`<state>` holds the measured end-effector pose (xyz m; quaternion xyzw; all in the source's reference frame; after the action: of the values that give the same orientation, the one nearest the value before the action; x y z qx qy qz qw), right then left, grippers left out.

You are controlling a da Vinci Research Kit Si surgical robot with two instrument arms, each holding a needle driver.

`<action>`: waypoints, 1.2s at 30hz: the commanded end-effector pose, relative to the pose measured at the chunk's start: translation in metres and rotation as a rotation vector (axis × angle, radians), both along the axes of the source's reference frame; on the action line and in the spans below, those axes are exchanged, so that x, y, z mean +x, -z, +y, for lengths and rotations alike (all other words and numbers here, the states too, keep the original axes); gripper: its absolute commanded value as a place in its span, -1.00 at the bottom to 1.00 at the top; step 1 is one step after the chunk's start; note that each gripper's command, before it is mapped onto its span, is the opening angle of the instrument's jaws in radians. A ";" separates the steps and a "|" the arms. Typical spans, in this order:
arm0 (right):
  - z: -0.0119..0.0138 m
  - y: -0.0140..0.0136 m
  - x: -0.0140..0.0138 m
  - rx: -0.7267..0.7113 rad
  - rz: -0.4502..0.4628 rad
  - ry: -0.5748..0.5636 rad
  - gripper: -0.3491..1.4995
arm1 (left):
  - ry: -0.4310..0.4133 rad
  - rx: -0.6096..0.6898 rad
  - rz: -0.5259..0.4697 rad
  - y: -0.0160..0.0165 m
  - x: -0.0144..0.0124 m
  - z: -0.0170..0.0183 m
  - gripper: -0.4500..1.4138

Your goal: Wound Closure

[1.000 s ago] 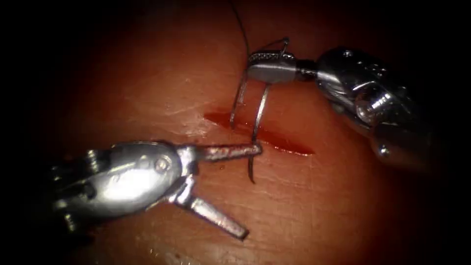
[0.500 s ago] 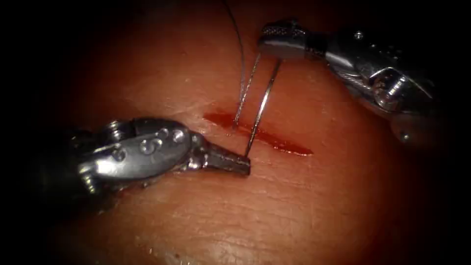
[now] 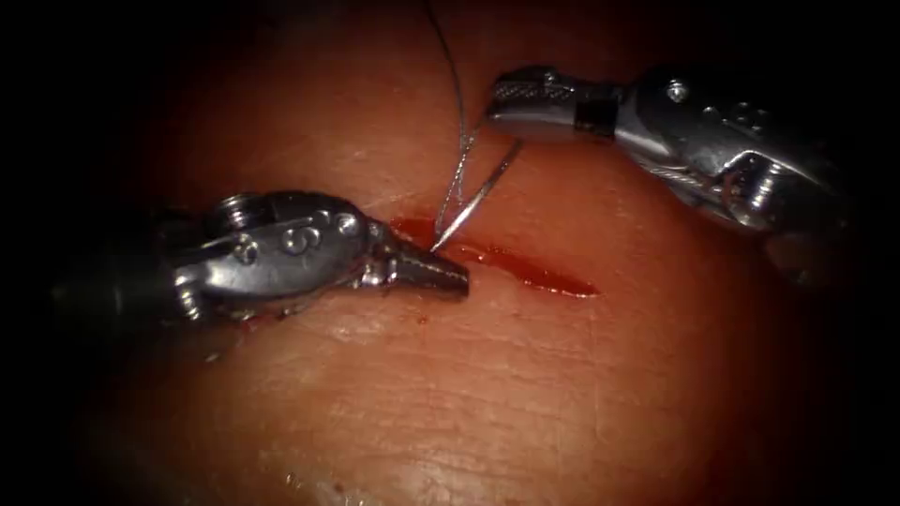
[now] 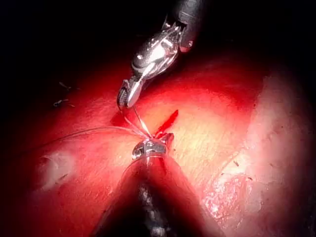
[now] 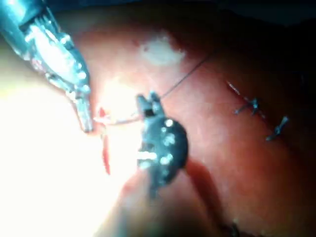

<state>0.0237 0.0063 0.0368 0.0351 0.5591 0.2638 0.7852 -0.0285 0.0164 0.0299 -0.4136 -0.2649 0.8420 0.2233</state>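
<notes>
The tissue (image 3: 525, 394) has a short red cut (image 3: 534, 272) that slants down to the right. My right tool (image 3: 499, 94) is above the cut, its jaws shut on the curved needle (image 3: 478, 192) near its tail. The needle slants down and left to the cut's left end; I cannot tell whether its point is in the tissue or in my left tool's jaws. Thread (image 3: 459, 94) drops from above to the same spot. My left tool (image 3: 457, 279) lies on the tissue on the left of the cut, jaws shut, at the needle's lower end. The left wrist view shows the left tool (image 4: 150, 147) and the right tool (image 4: 127, 98) at the cut (image 4: 168, 122).
Red fluid lies along the cut and stains the tissue under the left tool's wrist (image 3: 244, 323). In the right wrist view, two short cut ends of thread (image 5: 252, 106) stick up from the tissue away from the right tool (image 5: 148, 104), and the left tool (image 5: 86, 122) is at the cut (image 5: 105, 155).
The left tool's jaws closed and moved up and left; I cannot tell whether they hold the needle's point end. The needle turned in the right tool's jaws, its lower end swinging from below the cut back to the cut's left end.
</notes>
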 end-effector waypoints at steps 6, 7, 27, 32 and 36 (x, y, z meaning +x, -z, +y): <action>0.0003 -0.0005 0.0005 -0.005 -0.006 0.003 -1.00 | -0.005 0.009 -0.002 0.0003 -0.0018 -0.0005 -0.91; 0.0003 -0.0006 0.0004 -0.010 -0.008 0.006 -1.00 | 0.000 0.012 -0.007 0.0007 -0.0021 -0.0005 -0.46; 0.0005 -0.0002 0.0004 -0.161 -0.070 0.095 -1.00 | 0.095 0.192 -0.186 0.0138 -0.0014 0.0036 0.31; 0.0004 -0.0001 0.0004 -0.187 -0.089 0.121 -1.00 | 0.093 0.204 -0.190 0.0152 0.0001 0.0049 0.17; 0.0003 0.0005 0.0002 -0.212 -0.101 0.143 -1.00 | 0.088 0.181 -0.124 0.0139 0.0017 0.0063 -0.17</action>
<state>0.0233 0.0061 0.0358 -0.0225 0.5380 0.1456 0.8299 -0.0259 0.0226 0.0162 -0.4447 -0.3310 0.7830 0.2821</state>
